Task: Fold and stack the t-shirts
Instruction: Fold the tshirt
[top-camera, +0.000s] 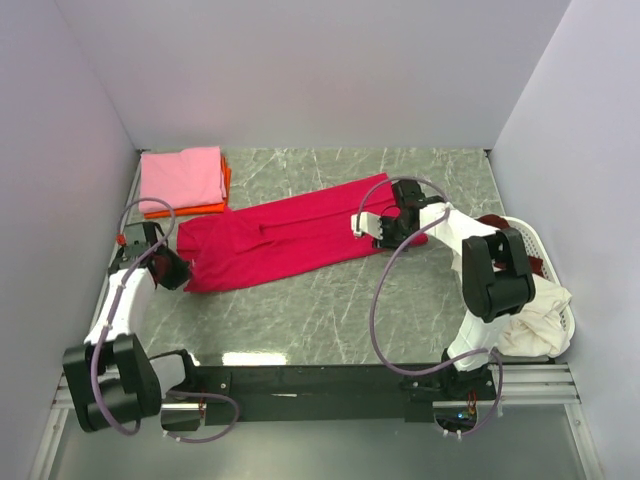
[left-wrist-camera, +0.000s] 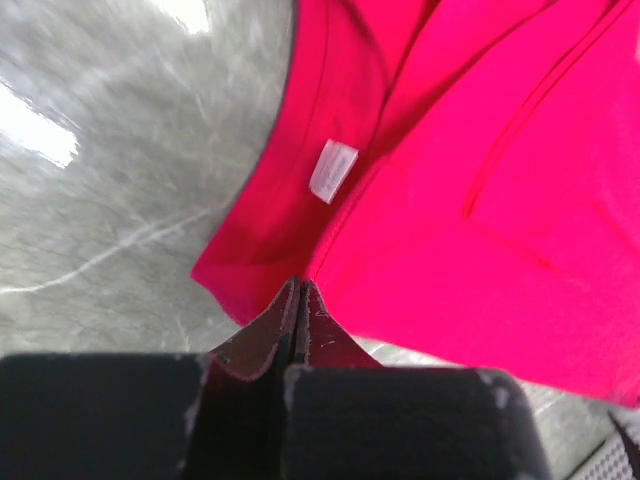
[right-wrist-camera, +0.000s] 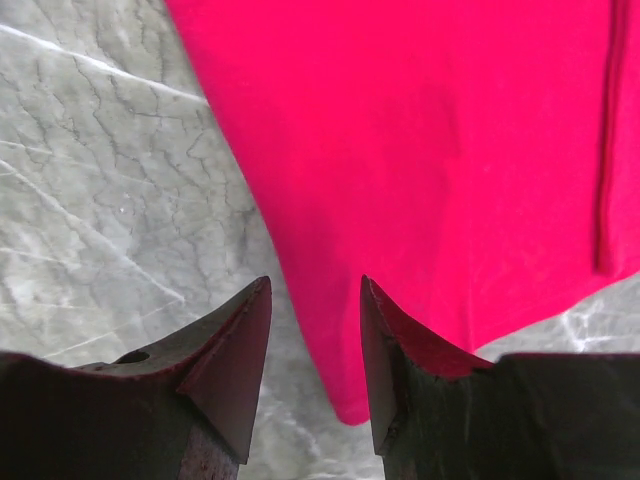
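A crimson t-shirt (top-camera: 290, 235) lies stretched slantwise across the marble table, its white neck label (left-wrist-camera: 333, 170) showing in the left wrist view. At the shirt's left end my left gripper (top-camera: 178, 268) is shut, and its tips (left-wrist-camera: 298, 286) pinch the fabric edge just below the collar. My right gripper (top-camera: 383, 232) is at the shirt's right end. It stands open (right-wrist-camera: 315, 282), and a corner of the crimson t-shirt (right-wrist-camera: 420, 180) lies on the table between its fingers. A folded pink t-shirt (top-camera: 180, 177) rests on a folded orange one (top-camera: 190, 210) at the back left.
A white oval basket (top-camera: 549, 252) stands at the right edge, with cream fabric (top-camera: 535, 322) spilling over its rim and maroon fabric (top-camera: 494, 222) inside. Walls close in the table on the left, back and right. Bare marble (top-camera: 330, 310) lies between the shirt and the arm bases.
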